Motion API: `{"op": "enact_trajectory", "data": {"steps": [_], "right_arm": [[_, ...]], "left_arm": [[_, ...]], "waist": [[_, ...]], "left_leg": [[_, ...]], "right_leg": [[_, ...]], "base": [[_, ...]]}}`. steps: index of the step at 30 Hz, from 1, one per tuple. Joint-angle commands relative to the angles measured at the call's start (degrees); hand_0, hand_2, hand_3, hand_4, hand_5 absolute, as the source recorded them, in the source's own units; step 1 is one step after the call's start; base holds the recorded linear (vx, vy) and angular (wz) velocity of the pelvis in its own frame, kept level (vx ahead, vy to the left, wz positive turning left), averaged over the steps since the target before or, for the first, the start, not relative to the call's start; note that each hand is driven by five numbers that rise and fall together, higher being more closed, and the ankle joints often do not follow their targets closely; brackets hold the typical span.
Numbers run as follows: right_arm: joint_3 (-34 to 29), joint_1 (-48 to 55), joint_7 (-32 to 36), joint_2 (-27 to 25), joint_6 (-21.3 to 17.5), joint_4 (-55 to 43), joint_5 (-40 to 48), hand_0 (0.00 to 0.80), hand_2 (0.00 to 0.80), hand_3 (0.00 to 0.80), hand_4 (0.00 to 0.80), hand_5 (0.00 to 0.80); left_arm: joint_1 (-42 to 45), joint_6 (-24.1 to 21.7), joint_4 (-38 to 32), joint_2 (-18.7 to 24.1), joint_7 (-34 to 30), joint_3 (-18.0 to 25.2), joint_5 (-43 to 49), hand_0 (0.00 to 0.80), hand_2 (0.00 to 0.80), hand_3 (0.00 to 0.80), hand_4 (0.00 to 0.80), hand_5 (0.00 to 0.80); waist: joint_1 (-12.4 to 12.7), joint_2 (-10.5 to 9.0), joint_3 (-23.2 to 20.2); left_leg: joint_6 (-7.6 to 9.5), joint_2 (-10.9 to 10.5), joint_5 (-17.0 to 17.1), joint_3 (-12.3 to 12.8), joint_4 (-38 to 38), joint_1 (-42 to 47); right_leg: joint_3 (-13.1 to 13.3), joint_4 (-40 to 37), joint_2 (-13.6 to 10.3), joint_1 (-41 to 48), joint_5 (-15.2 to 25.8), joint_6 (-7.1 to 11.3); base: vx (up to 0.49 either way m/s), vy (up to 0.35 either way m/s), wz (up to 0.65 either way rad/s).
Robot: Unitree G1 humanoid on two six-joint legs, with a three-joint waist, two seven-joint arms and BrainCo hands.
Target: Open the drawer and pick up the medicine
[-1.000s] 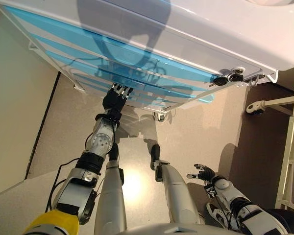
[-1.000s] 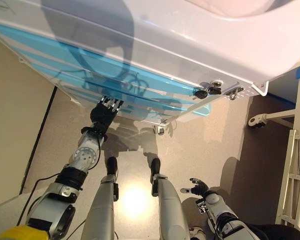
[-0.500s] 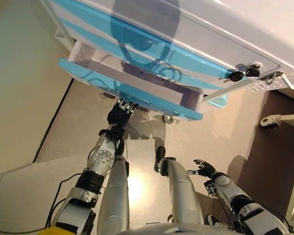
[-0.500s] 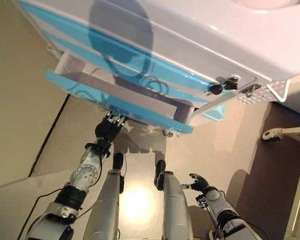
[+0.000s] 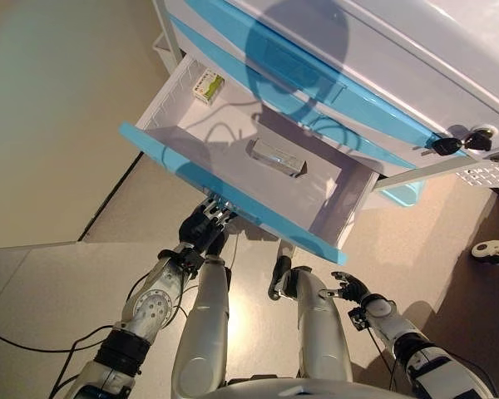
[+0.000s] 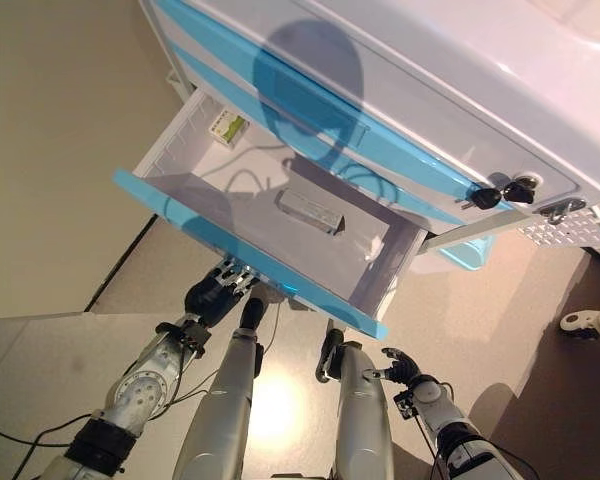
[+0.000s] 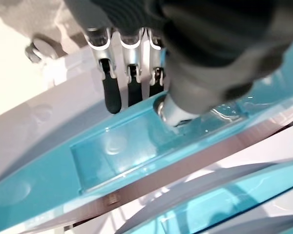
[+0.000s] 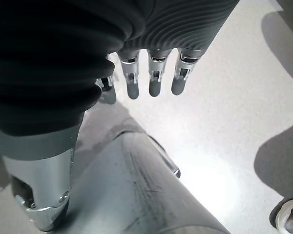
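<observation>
The white drawer [image 5: 173, 108] with a light-blue front [image 5: 233, 195] stands pulled well out of the cabinet. A small green-and-white medicine box [image 5: 208, 86] lies in its far left corner. A clear, flat container [image 5: 277, 157] rests near the drawer's middle. My left hand [image 5: 204, 229] is tucked under the blue front, its fingers [image 7: 111, 92] and thumb hooked at the recessed handle [image 7: 117, 151]. My right hand [image 5: 349, 288] hangs low by my right side, fingers [image 8: 154, 83] relaxed and holding nothing.
Other blue-fronted drawers [image 5: 316, 91] above stay closed. Keys [image 5: 457, 143] hang from the lock at the cabinet's right corner. A caster wheel [image 5: 492, 249] of another piece of furniture shows on the floor at right.
The drawer has slid much further out with my left hand on its handle, baring the medicine box and clear container. The camera has shifted too. The right hand stays put.
</observation>
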Motion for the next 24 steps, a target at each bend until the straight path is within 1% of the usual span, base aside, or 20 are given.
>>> {"op": "enact_trajectory", "data": {"steps": [1,2,4,8,12,15,16,17,19,22,24], "right_arm": [[2.99,2.52,-0.34,-2.84,-1.00,3.68,-0.93,0.000,0.000,0.000,0.000,0.000],[2.99,2.52,-0.34,-2.84,-1.00,3.68,-0.93,0.000,0.000,0.000,0.000,0.000],[3.93,1.87,-0.37,-2.09,-1.43,4.58,-0.94,0.000,0.000,0.000,0.000,0.000],[5.06,1.52,-0.58,-1.19,-1.80,5.28,-0.66,0.000,0.000,0.000,0.000,0.000],[5.44,1.14,-0.93,-0.42,-1.96,6.12,-0.68,0.000,0.000,0.000,0.000,0.000],[5.57,0.85,-1.31,-0.02,-1.78,6.59,-1.16,0.000,0.000,0.000,0.000,0.000],[5.48,0.85,-1.39,0.12,-1.57,6.70,-1.24,0.000,0.000,0.000,0.000,0.000],[5.38,0.75,-1.36,0.22,-1.48,6.77,-1.32,0.000,0.000,0.000,0.000,0.000],[5.13,0.33,-1.75,0.47,-1.07,7.43,-1.39,0.000,0.000,0.000,0.000,0.000],[4.96,0.15,-2.06,0.40,-0.85,7.21,-1.41,0.000,0.000,0.000,0.000,0.000],[4.71,0.00,-2.42,0.29,-0.51,6.79,-1.38,0.000,0.000,0.000,0.000,0.000]], "left_arm": [[-8.95,-8.78,-32.30,-7.01,-11.11,-4.05,-0.61,0.800,0.800,0.800,0.800,0.800],[-8.95,-8.78,-32.30,-7.01,-11.11,-4.05,-0.61,0.800,0.800,0.800,0.800,0.800],[-10.65,-10.22,-34.59,-7.86,-10.87,-4.10,-0.77,0.800,0.800,0.800,0.800,0.800],[-11.86,-11.36,-35.47,-8.80,-9.99,-4.22,-1.00,0.800,0.800,0.800,0.800,0.800],[-10.01,-11.36,-35.02,-9.59,-9.67,-3.84,-1.77,0.800,0.800,0.800,0.800,0.800],[-6.53,-10.56,-33.21,-10.31,-9.29,-3.38,-3.07,0.800,0.800,0.800,0.800,0.800],[-5.08,-10.19,-32.42,-10.51,-8.93,-3.45,-3.71,0.144,0.144,0.144,0.144,0.144],[-3.90,-9.63,-31.52,-10.79,-8.80,-3.51,-4.44,0.000,0.000,0.000,0.000,0.000],[-0.72,-8.16,-27.88,-11.30,-7.78,-3.97,-6.23,0.000,0.000,0.000,0.000,0.000],[0.99,-7.20,-25.79,-11.11,-7.08,-4.01,-6.89,0.000,0.000,0.000,0.000,0.000],[2.83,-6.22,-22.89,-10.88,-5.81,-4.22,-7.13,0.000,0.000,0.000,0.000,0.000]], "waist": [[-0.10,3.15,-5.25],[-0.10,3.15,-5.25],[0.01,3.06,-5.58],[0.11,2.87,-5.70],[0.40,2.72,-5.56],[0.75,2.56,-5.23],[0.91,2.49,-5.11],[1.07,2.41,-5.02],[1.53,2.46,-4.60],[1.79,2.60,-4.37],[1.90,2.78,-4.22]], "left_leg": [[2.82,-0.44,-3.57,0.91,3.81,-1.33],[2.82,-0.44,-3.57,0.91,3.81,-1.33],[2.88,-0.48,-3.82,0.99,3.87,-1.13],[2.96,-0.52,-3.96,1.25,3.48,-0.33],[3.06,-0.39,-4.07,1.31,3.03,0.48],[3.34,-0.18,-4.09,1.61,2.82,1.01],[3.42,-0.13,-4.04,1.62,2.55,1.24],[3.49,-0.07,-3.96,1.58,2.15,1.62],[3.59,-0.11,-3.47,1.53,0.86,2.49],[3.65,-0.24,-3.16,1.47,0.18,2.81],[3.78,-0.16,-3.03,1.50,-0.10,2.95]], "right_leg": [[-1.49,-4.12,1.91,0.66,3.74,0.05],[-1.49,-4.12,1.91,0.66,3.74,0.05],[-1.49,-4.06,1.78,0.75,3.54,0.15],[-1.37,-4.25,1.62,1.46,3.56,0.25],[-1.08,-4.98,1.59,2.23,3.88,0.42],[-0.86,-5.69,1.85,2.77,4.23,0.55],[-0.77,-6.16,1.93,3.02,4.43,0.61],[-0.72,-6.64,1.99,3.36,4.61,0.64],[-0.92,-7.76,1.86,4.27,5.20,0.82],[-0.91,-8.44,1.86,4.77,5.44,0.91],[-0.80,-8.82,1.97,4.96,5.62,1.03]], "base": [[0.004,0.007,0.03],[0.000,0.000,0.00],[0.000,0.000,0.00],[0.000,0.000,0.00],[0.000,0.000,0.00],[0.000,0.000,0.00],[0.000,0.000,0.00],[0.019,-0.002,-0.05],[0.012,-0.003,-0.03],[0.000,0.000,0.00],[0.000,0.000,0.00]]}}
